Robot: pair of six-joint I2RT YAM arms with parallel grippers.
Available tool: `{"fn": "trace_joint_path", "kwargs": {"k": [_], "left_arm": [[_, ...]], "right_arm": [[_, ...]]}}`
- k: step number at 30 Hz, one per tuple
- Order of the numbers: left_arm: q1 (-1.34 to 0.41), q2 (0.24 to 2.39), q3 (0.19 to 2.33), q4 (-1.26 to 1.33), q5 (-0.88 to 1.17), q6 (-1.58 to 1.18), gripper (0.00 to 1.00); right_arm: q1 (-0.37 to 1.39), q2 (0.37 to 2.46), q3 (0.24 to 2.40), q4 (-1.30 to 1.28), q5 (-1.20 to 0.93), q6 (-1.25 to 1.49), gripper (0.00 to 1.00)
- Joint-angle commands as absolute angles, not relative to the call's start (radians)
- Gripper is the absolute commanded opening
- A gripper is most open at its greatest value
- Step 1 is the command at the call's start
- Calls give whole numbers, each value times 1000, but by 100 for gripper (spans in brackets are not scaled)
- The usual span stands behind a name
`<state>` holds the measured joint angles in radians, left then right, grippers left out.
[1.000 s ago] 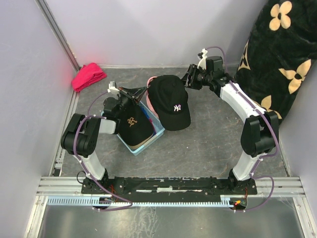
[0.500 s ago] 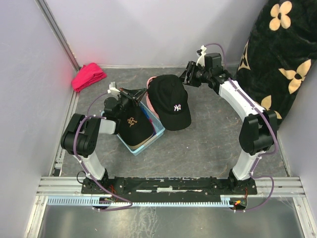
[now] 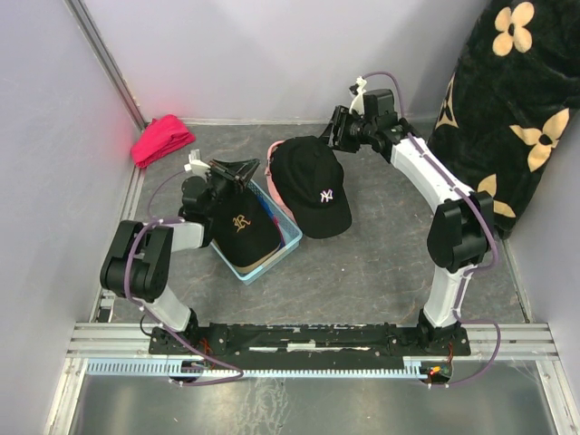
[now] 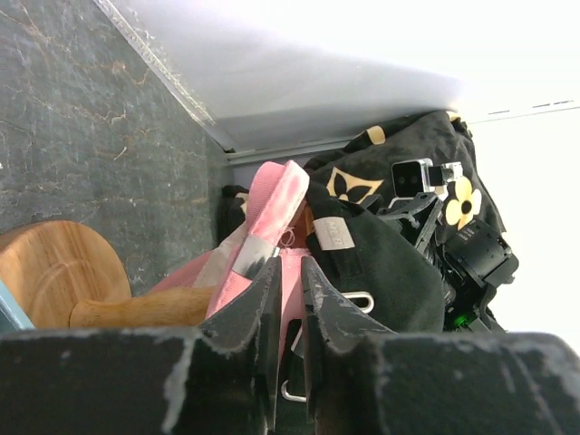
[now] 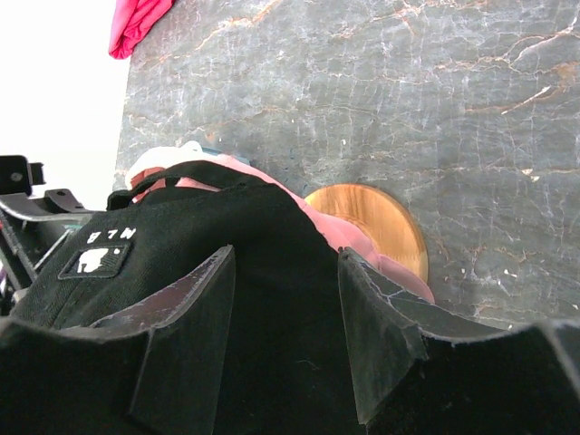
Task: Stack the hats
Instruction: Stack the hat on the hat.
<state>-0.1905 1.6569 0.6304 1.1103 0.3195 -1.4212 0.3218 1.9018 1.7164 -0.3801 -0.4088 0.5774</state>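
A black cap with a white NY logo (image 3: 313, 186) sits on a light pink cap (image 3: 271, 156) over the round wooden stand. My left gripper (image 3: 252, 169) is slightly open just short of the pink cap's back strap (image 4: 272, 213); its fingers (image 4: 263, 290) hold nothing. My right gripper (image 3: 332, 138) is open, with its fingers (image 5: 195, 308) either side of the black cap's crown (image 5: 263, 272). A second black cap with a gold logo (image 3: 240, 227) lies on a pile with a tan brim edge (image 3: 258, 261) and a light blue piece (image 3: 288, 237).
The wooden stand's base (image 5: 372, 217) shows under the pink cap, also in the left wrist view (image 4: 54, 263). A red-pink cloth bundle (image 3: 161, 138) lies at the back left corner. A black flowered blanket (image 3: 517, 100) hangs at the right wall.
My right gripper has moved left and farther back, onto the rear of the NY cap. My left arm has shifted a little to the left, no longer holding the pink strap.
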Motion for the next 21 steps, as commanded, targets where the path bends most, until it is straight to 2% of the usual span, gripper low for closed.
{"fn": "trace_joint_path", "kwargs": {"k": [1, 11, 21], "left_arm": [[-184, 1553, 650, 1036, 302, -1295, 24], [-196, 1472, 735, 919, 411, -1175, 45], [-218, 1551, 829, 859, 523, -1129, 48]], "right_arm": [[342, 1925, 1784, -397, -409, 552, 58], [350, 1942, 1810, -420, -396, 517, 59], [353, 1940, 1802, -412, -414, 514, 59]]}}
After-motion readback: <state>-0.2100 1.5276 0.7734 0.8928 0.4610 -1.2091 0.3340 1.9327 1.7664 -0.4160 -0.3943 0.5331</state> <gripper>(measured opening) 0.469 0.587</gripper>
